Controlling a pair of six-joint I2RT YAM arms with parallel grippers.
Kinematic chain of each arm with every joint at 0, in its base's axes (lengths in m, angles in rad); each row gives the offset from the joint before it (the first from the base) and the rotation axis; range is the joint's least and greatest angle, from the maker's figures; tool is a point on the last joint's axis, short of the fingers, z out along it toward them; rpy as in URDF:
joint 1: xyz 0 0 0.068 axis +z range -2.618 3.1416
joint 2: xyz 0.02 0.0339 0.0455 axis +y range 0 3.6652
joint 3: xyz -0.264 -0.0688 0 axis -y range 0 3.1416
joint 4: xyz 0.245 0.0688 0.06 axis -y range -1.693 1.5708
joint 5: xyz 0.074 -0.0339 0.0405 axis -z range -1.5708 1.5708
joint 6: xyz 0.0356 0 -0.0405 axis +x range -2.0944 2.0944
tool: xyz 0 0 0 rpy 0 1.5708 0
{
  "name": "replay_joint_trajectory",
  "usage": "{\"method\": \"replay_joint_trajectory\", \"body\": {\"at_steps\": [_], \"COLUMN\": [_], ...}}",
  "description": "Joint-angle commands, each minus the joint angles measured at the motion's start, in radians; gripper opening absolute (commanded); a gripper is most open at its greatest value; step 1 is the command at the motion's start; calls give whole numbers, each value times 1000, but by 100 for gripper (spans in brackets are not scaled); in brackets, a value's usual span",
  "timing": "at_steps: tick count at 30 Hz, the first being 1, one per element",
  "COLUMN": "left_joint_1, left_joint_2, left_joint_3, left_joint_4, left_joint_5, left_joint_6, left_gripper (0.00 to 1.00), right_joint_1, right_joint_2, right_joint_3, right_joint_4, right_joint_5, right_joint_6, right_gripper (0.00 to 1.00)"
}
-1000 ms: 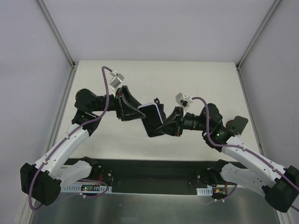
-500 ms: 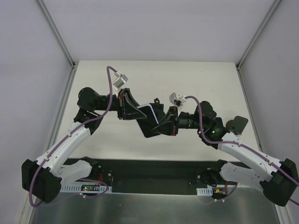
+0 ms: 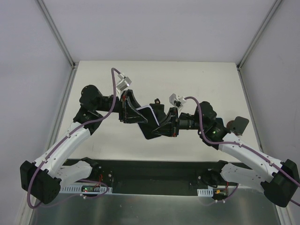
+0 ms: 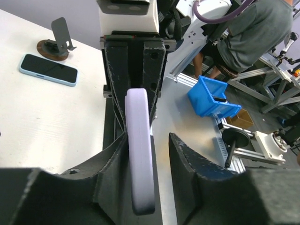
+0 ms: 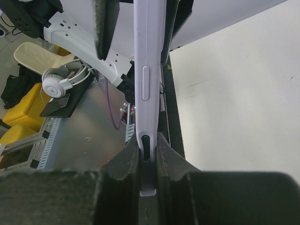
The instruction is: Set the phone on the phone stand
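Your right gripper (image 5: pixel 147 140) is clamped on the phone (image 4: pixel 139 164), a handset in a lavender case. In the right wrist view its two fingers press on both faces of the case, and the edge with the side buttons runs straight up toward 12 o'clock.

Your left gripper (image 4: pixel 147 138) straddles the other end of the phone without closing on it. In the left wrist view, the phone stands edge-on against the finger (image 4: pixel 112 159) at 9 o'clock. Toward 3 o'clock, a clear gap separates it from the opposite finger. That gripper is therefore parted wider than the phone is thick.

From overhead, the two arms meet near the middle of the table (image 3: pixel 197 79). The phone is held between them, off the surface, with its long axis running roughly from 11 o'clock to 5 o'clock.

The phone stand (image 4: pixel 57 40) sits on the table well away from the held phone. In the top view it lies toward 3 o'clock from the phone, near the right edge and just past your right arm. In the left wrist view it appears at 10 o'clock, upright on its round base with the slanted plate rising from it.

A second phone (image 4: pixel 48 69), screen up and dark, lies flat on the table just beside the base at its 6 o'clock. You cannot tell whether they touch.

Beyond the table, a blue bin (image 4: pixel 213 96) shows at 2 o'clock in the left wrist view. White headphones (image 5: pixel 58 79) show at 9 o'clock in the right wrist view.
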Motion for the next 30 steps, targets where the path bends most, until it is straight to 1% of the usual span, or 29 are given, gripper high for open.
{"method": "replay_joint_trajectory", "body": {"at_steps": [1,2,4,6,9,11,12,14,15,16,18,19,22,23,24,25,26,27,28,29,30], "left_joint_1": [-14,-13,-13,-14,-13,-14,-14,-13,-13,-13,-13,-14,-14,-14,-13,-14,-13,-14,-13,-13,-13], "left_joint_2": [-41,-41,-41,-42,-47,-51,-59,-68,-74,-74,-73,-73,-84,-90,-108,-116,-123,-133,-136,-140,-143], "left_joint_3": [45,45,46,48,52,51,49,46,45,49,52,54,45,42,37,40,43,49,57,60,60], "left_joint_4": [-22,-34,-41,-44,-61,-64,-67,-73,-77,-88,-91,-96,-102,-107,-114,-139,-195,-227,-249,-274,-283], "left_joint_5": [29,24,20,18,1,-15,-19,-44,-51,-54,-60,-65,-95,-107,-149,-170,-199,-225,-267,-281,-290], "left_joint_6": [63,69,77,80,91,92,98,115,120,123,125,125,128,135,144,158,195,212,224,238,244], "left_gripper": [40,44,45,38,33,33,35,34,30,21,10,1,0,0,0,0,0,0,0,0,0], "right_joint_1": [-2,-2,-2,-2,0,3,4,9,12,14,18,18,21,21,20,21,21,20,20,20,20], "right_joint_2": [-16,-16,-17,-20,-20,-10,-6,-3,-3,-2,0,6,13,17,18,14,6,0,-23,-37,-68], "right_joint_3": [57,60,61,61,69,69,67,67,66,64,67,69,70,69,72,76,81,84,86,87,83], "right_joint_4": [82,82,82,79,65,63,65,65,63,63,60,59,50,44,18,-7,-42,-123,-163,-203,-275], "right_joint_5": [-1,2,2,9,8,5,6,14,17,22,23,25,34,42,52,95,130,172,256,303,356], "right_joint_6": [-10,-9,-7,-9,-12,-13,-15,-15,-15,-15,-15,-15,-16,-19,-25,-33,-57,-71,-82,-107,-113], "right_gripper": [1,1,0,1,1,1,1,1,1,1,1,1,1,9,21,35,57,66,75,89,96]}}
